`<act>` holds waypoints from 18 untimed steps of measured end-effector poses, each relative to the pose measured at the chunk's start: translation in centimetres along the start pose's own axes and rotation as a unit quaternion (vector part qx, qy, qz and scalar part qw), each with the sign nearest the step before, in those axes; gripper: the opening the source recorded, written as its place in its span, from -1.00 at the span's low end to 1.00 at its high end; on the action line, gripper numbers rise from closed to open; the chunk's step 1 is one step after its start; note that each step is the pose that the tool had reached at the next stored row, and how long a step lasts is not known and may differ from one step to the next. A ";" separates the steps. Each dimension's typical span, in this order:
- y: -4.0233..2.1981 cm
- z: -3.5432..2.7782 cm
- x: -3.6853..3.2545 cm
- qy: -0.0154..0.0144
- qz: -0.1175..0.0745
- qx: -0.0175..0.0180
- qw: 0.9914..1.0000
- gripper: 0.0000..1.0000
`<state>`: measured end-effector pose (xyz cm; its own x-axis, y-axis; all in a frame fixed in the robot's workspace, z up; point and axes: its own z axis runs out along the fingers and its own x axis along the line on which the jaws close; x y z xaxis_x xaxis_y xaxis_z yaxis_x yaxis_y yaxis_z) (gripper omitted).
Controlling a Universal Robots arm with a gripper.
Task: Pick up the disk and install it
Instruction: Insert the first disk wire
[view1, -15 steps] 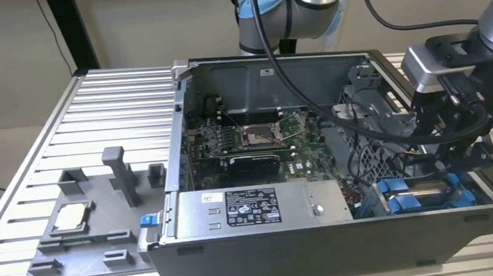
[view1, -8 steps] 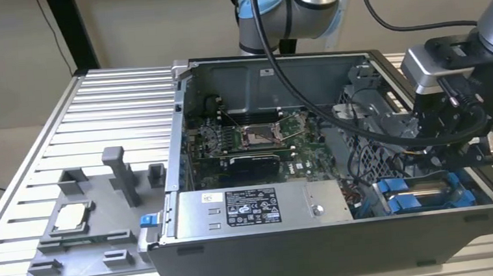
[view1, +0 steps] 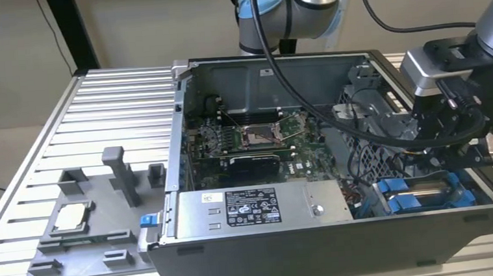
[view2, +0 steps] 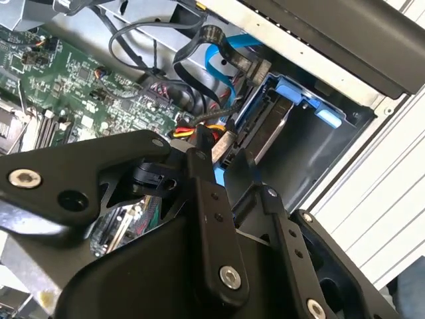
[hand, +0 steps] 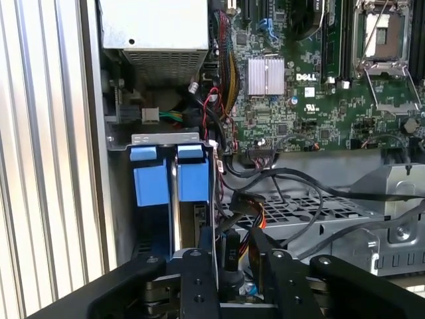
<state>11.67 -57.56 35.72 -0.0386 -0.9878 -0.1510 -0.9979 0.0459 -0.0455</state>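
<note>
- Gripper (hand: 229, 239) open: black fingers (hand: 199, 279) stand apart with a clear gap, clamped on nothing; dark cables show through the gap.
- Gripper hangs inside the case (view1: 324, 246), over the drive bay (view2: 332, 156), close above the cable bundle; whether it touches anything, cannot tell.
- Disk (view2: 273, 127) sits on edge in the bay, silver metal face, blue plastic bracket around it, tabs at the end.
- In the first wrist view two blue brackets (hand: 194, 181) lie side by side in the bay, just beside the fingers and apart from them.
- In the exterior view the bay is at the case's near corner on the exterior view's right, gripper (view1: 456, 159) just above it.
- Room is tight: bay wall on one side, black, blue, red and yellow cables (hand: 285, 183) and a perforated grey cage (hand: 319, 209) on the other.
- Motherboard (hand: 312, 106) is green, flat, with a finned silver heatsink and an open socket frame.
- Power supply (view1: 251, 206) is a silver box with a black label, along the case's near wall, next to the bay.
- Case is dark sheet metal, lid off, resting on a ribbed aluminium table (view1: 97, 122).
- Grey fixture (view1: 103, 206) lies on the table at the exterior view's left, well apart from the gripper, a small square chip (view1: 70, 217) resting on it.
</note>
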 end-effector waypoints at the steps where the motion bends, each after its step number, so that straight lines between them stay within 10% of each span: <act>1: 0.00 0.03 0.00 0.000 0.000 0.000 1.000 1.00; 16: 0.01 0.22 0.03 0.000 0.000 0.002 1.000 1.00; 17: 0.01 0.21 0.03 0.000 0.000 0.002 1.000 -1.00; 18: 0.01 0.21 0.03 0.000 0.000 0.002 1.000 -1.00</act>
<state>11.68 -57.56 35.50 -0.0380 -0.9878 -0.1510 -0.9977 0.0459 -0.0492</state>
